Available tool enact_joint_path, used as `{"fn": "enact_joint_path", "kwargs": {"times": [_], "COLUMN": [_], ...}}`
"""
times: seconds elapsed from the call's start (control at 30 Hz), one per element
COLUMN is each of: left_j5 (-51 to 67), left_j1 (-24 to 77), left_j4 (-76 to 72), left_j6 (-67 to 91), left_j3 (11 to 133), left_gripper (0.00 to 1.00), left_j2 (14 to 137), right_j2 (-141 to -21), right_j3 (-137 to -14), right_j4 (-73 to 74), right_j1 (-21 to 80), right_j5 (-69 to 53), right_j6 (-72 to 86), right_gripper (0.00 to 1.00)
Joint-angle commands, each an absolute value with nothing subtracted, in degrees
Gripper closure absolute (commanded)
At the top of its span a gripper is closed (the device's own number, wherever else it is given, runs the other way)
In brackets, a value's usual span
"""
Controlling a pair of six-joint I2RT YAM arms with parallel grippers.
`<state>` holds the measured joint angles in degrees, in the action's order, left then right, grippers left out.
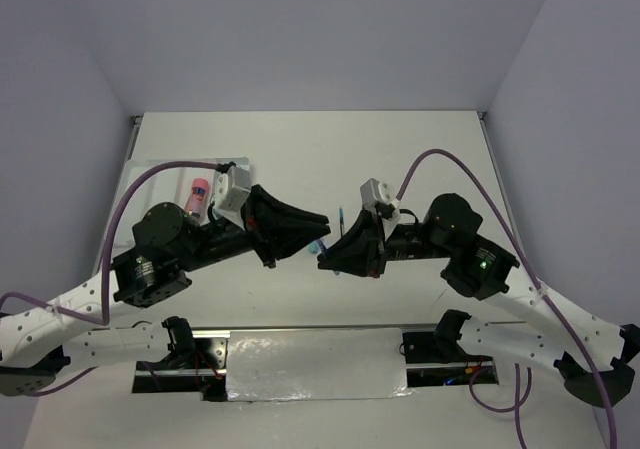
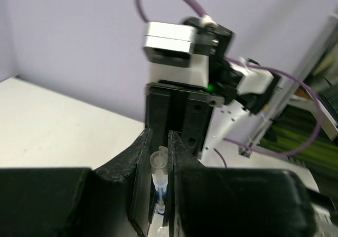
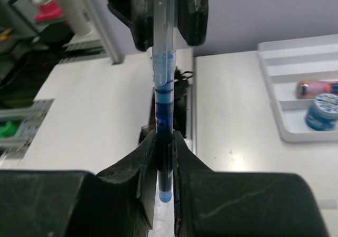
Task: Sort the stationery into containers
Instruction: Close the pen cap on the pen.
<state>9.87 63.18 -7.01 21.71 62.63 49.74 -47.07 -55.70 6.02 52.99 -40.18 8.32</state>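
A blue pen (image 3: 162, 89) is held over the middle of the table (image 1: 300, 149), clamped at both ends. The left gripper (image 2: 159, 138) pinches its clear cap end and the right gripper (image 3: 163, 136) its blue end. The pen is not yet sorted. The white tray (image 3: 296, 135) at far left holds a pink-orange cylinder (image 3: 317, 87) and a blue-white roll (image 3: 321, 112).

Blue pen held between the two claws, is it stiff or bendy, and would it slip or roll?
Probably stiff: the pen runs straight between the right claw and left claw. Its smooth clear barrel looks slippery, so it may slide lengthwise. Being round and thin, it would likely roll if laid down.
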Motion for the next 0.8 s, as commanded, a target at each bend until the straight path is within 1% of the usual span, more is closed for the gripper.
{"fn": "enact_joint_path", "kwargs": {"times": [0.0,0.07,0.17,0.2,0.33,0.5,0.6,0.77], "left_j5": [0.3,-3.0,-4.5,-4.5,-4.7,-1.6,0.9,4.6], "left_j1": [63.2,63.2,63.2,63.2,63.2,63.2,63.2,63.2], "left_j4": [-2.0,-0.7,-0.3,-0.4,-0.6,-0.2,-1.3,-4.7], "left_j6": [24.1,24.4,24.5,24.6,24.8,24.4,24.7,26.5], "left_j3": [65.6,66.3,67.0,67.0,67.3,67.9,65.6,59.4], "left_gripper": [1.0,1.0,1.0,1.0,1.0,1.0,1.0,1.0], "left_j2": [49.7,50.6,52.0,52.3,54.0,55.9,56.4,56.1], "right_j2": [-43.2,-42.5,-42.7,-42.7,-42.7,-41.7,-42.4,-46.1], "right_j3": [-55.2,-54.8,-54.1,-53.8,-51.9,-49.7,-52.9,-60.3], "right_j4": [-1.6,-1.8,-2.1,-2.5,-5.4,-11.8,-11.4,-11.1], "right_j1": [52.7,52.9,52.8,52.9,53.7,53.7,53.6,51.9], "right_j5": [-26.3,-23.5,-19.2,-18.7,-18.4,-16.3,-13.5,-15.3], "right_j6": [9.8,10.9,12.9,13.4,15.4,17.6,17.3,16.9], "right_gripper": [0.93,0.92,0.99,1.0,1.0,1.0,1.0,1.0]}}
